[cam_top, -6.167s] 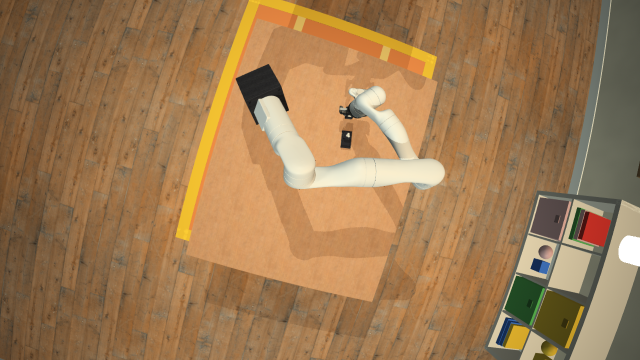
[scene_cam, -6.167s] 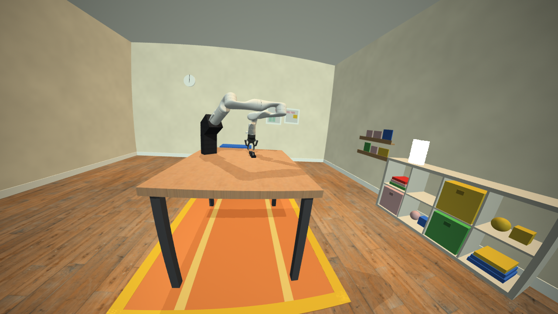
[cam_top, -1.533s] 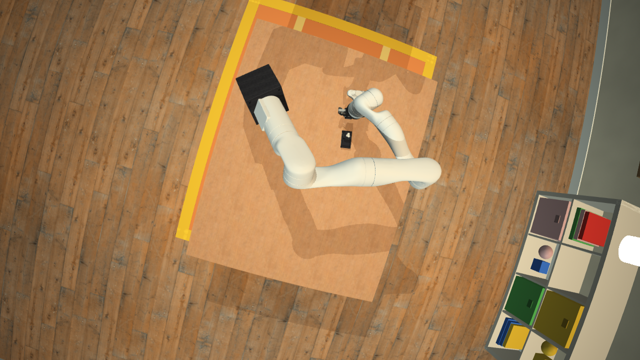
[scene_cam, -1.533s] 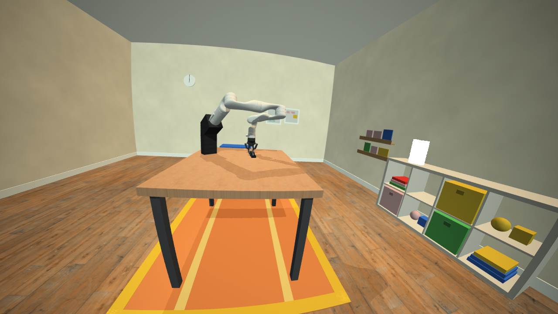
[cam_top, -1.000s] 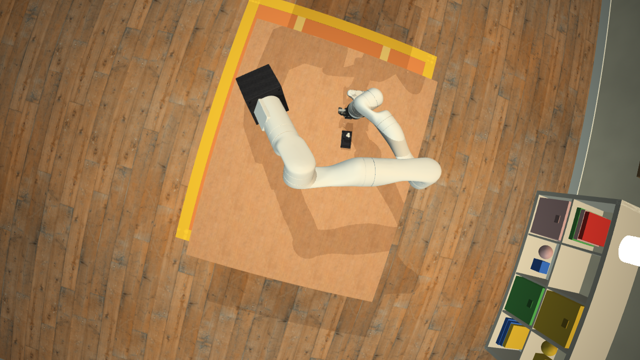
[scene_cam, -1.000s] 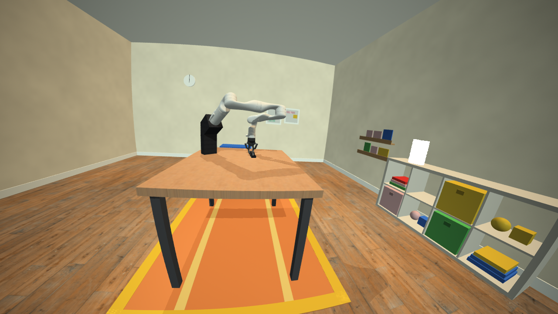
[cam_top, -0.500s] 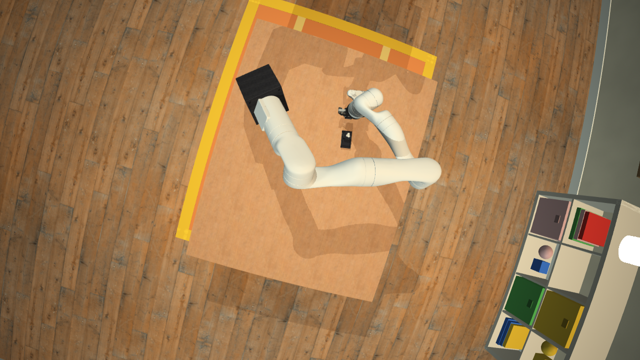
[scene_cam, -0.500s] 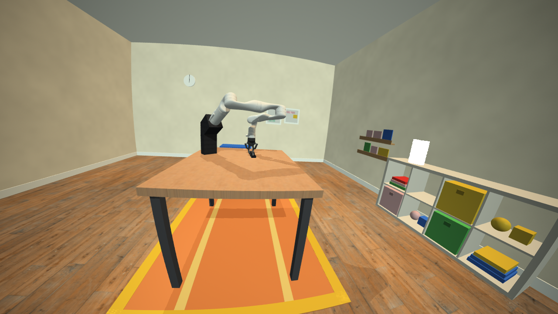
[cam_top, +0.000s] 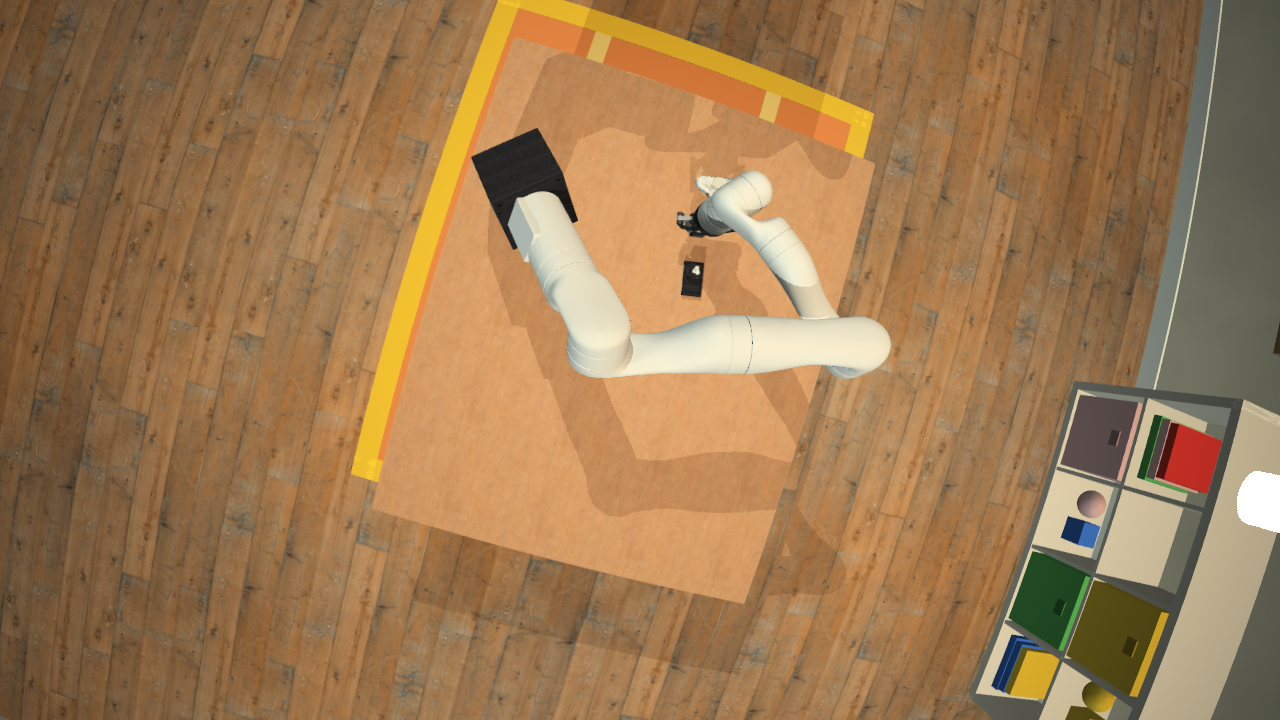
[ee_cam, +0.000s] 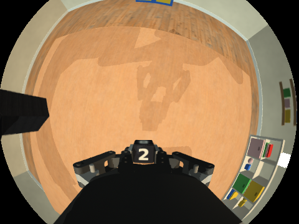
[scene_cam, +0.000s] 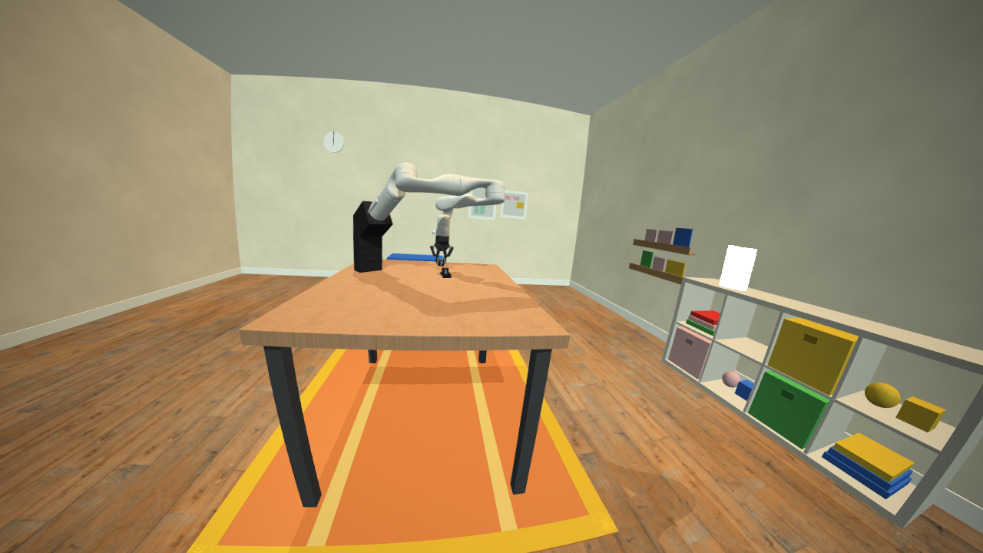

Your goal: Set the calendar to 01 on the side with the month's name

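Hand: partly closed, gripping glossy black cube "2" | black rectangular tray: on smooth wooden desk, bearing cube "4"

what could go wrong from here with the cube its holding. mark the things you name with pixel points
The cube marked 2 [ee_cam: 143, 154] [scene_cam: 440, 262] is held up between the jaws, so it could slip and drop. The cube with a 4 on top [cam_top: 695, 270] [scene_cam: 445, 269] already sits in the small black tray [cam_top: 690, 291] [scene_cam: 445, 276], so a slightly off descent might bump it or shift the tray. The held cube could also go in showing the wrong digit.
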Controlling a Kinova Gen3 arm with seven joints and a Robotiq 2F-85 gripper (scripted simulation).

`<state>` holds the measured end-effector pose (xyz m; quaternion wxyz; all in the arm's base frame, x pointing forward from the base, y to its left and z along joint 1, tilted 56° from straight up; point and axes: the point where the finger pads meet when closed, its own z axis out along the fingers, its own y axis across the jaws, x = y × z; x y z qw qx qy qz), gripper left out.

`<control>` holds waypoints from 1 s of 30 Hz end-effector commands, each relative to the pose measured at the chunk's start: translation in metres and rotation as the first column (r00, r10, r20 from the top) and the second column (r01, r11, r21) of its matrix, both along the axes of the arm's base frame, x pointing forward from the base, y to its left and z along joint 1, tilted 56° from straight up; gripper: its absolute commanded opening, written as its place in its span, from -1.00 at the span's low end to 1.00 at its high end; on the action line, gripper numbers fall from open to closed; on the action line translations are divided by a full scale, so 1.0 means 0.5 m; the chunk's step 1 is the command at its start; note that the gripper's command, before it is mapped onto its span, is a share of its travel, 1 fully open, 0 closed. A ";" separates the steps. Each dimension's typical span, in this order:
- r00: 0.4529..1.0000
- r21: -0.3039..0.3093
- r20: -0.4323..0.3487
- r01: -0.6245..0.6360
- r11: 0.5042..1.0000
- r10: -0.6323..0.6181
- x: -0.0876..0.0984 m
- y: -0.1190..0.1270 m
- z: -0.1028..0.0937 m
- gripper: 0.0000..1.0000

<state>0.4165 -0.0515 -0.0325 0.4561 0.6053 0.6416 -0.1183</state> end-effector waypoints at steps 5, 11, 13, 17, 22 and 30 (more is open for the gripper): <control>1.000 0.007 0.009 -0.022 1.000 0.022 -0.027 0.072 0.052 -0.43; 1.000 0.007 0.009 -0.022 1.000 0.022 -0.040 0.092 0.068 -0.43; 1.000 0.007 0.009 -0.022 1.000 0.022 -0.043 0.096 0.072 -0.43; 1.000 0.007 0.009 -0.022 1.000 0.022 -0.044 0.098 0.073 -0.43; 1.000 0.007 0.009 -0.022 1.000 0.022 -0.044 0.098 0.073 -0.43; 1.000 0.015 0.010 -0.020 1.000 0.020 -0.053 0.043 0.147 -0.43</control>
